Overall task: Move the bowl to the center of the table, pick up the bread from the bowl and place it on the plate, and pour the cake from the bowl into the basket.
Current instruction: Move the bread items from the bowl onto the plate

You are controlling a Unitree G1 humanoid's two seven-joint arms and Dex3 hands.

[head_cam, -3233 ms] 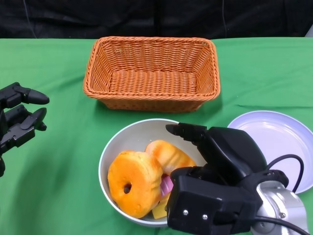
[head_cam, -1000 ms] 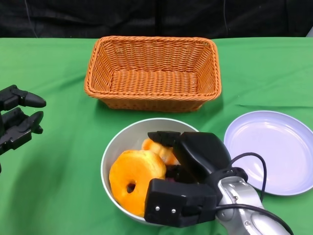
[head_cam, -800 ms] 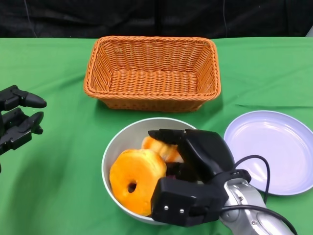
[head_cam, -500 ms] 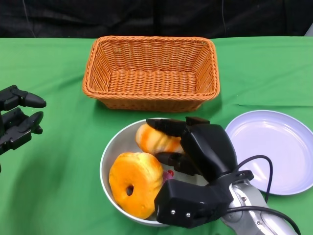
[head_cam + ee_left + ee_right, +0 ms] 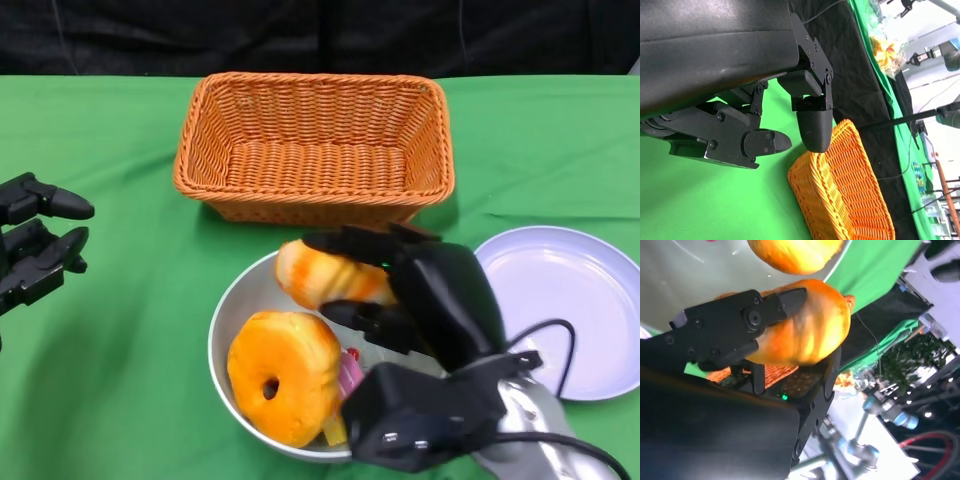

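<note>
Right hand (image 5: 400, 285) clamped on bread (image 5: 325, 275) — lifted above bowl (image 5: 235, 310), left hand (image 5: 35, 250) apart, empty

Light: bright, even, from overhead.
Shadows: soft, short beside the basket (image 5: 313, 148) on the green cloth (image 5: 120, 350).
Glare: pale sheen on the plate (image 5: 568, 300) (mild).
Focus: head view sharp; right wrist background blown out, blurred.

We see a table covered in green cloth (image 5: 110, 400). On it stand an orange woven wicker basket (image 5: 315, 148) at the far middle, a round grey bowl (image 5: 238, 310) nearer us, and a pale lilac round plate (image 5: 570, 300) to the bowl's right.
</note>
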